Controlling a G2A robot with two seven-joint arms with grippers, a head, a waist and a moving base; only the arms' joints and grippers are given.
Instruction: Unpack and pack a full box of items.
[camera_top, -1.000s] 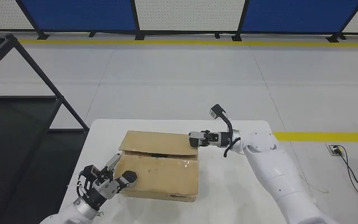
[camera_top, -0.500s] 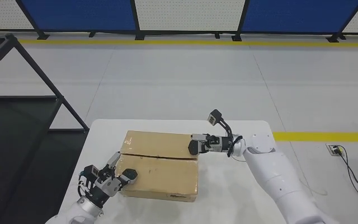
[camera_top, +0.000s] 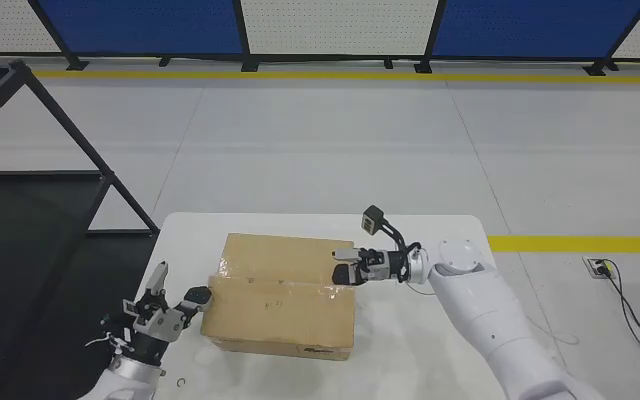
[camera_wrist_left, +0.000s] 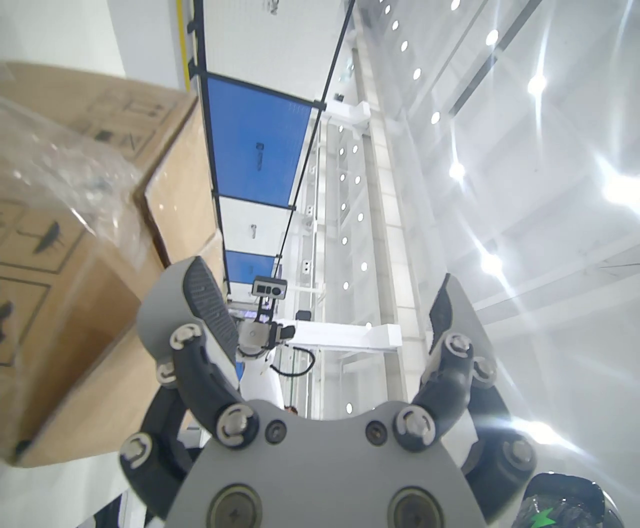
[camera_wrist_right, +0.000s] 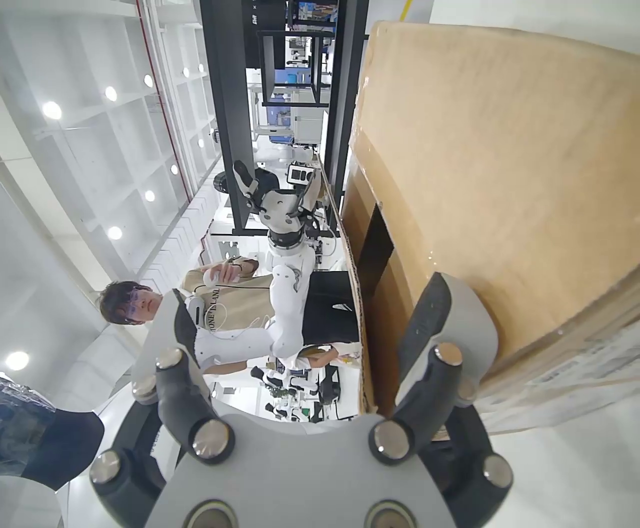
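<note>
Box shut on table | left gripper agape, empty, beside one end | right gripper agape at other end

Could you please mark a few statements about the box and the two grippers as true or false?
1. The cardboard box stands on the white table. True.
2. The box's top flaps stand wide open. False: they lie folded down.
3. The left gripper is open and empty. True.
4. The right gripper is shut on a bottle. False: it is open and empty, at the box's edge.
5. Both grippers are at the same end of the box. False: they are at opposite ends.
</note>
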